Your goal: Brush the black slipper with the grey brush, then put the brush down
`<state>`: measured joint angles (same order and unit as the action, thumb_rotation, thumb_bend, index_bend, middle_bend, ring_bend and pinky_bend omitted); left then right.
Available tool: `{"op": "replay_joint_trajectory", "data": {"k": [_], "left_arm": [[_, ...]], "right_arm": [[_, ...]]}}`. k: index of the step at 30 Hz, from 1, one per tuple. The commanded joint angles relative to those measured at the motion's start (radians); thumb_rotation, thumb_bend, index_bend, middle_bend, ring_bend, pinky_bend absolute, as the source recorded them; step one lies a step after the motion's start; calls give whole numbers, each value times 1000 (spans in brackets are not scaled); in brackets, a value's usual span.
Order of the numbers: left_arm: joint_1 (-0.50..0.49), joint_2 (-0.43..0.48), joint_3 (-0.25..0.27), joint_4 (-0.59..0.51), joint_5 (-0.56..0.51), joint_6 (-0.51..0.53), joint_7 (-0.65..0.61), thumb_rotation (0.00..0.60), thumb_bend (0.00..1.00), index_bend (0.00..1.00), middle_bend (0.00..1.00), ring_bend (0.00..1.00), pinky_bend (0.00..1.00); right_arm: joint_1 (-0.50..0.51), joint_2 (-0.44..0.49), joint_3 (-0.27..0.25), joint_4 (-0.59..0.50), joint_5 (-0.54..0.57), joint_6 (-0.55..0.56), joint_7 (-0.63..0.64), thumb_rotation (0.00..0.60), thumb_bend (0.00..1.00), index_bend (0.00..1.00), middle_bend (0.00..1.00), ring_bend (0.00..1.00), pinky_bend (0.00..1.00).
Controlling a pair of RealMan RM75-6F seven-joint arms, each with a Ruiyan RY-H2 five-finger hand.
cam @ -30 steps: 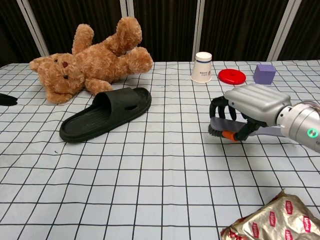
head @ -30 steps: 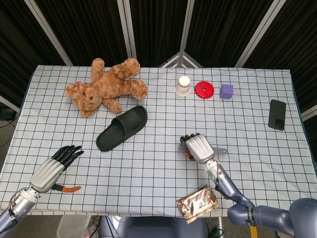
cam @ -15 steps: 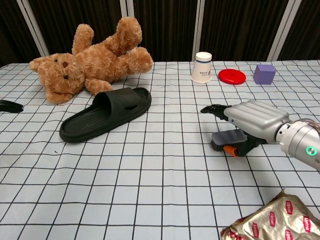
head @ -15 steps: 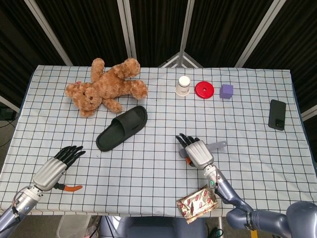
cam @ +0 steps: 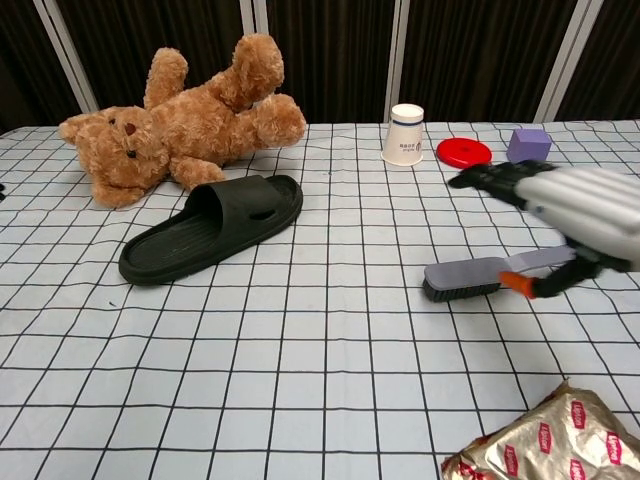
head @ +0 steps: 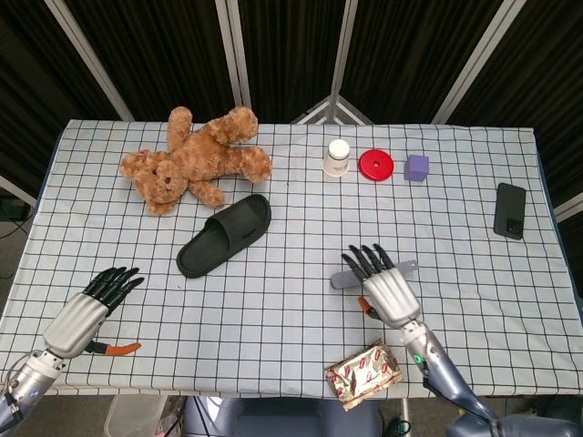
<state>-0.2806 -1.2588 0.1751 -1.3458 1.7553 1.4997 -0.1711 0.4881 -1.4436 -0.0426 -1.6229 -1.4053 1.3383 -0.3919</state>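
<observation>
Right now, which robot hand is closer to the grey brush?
The right hand. It hovers open just above the grey brush, which lies on the table. The left hand is far off at the table's other side.

The head view looks steeply down from above the near edge, taking in the whole table (head: 273,319). The chest view sits low and close, facing slantwise down across it toward the dark curtains. Both share the black slipper (head: 224,235), grey brush (cam: 485,273) and teddy bear (cam: 180,125)
</observation>
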Motion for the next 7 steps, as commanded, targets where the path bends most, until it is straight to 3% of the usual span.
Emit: {"op": "replay_joint_trajectory", "data": {"k": [1,4,7], "left_arm": [[53,22,-21,-34,-32,49,94,329,38,0,0,0,65],[60,24,-23,-48,-23,49,128,330,50,0,0,0,65],[60,19,-23,-50,-16,37,147,332,55,0,0,0,65]], "right_arm": [[-276,170,-142,-8,-100,317,100,600,415,0,0,0,0],[-322,191,-161,68,-75,299,180,600,414,0,0,0,0],[-327,214,-139,65,-65,285,207,600,414,0,0,0,0]]}}
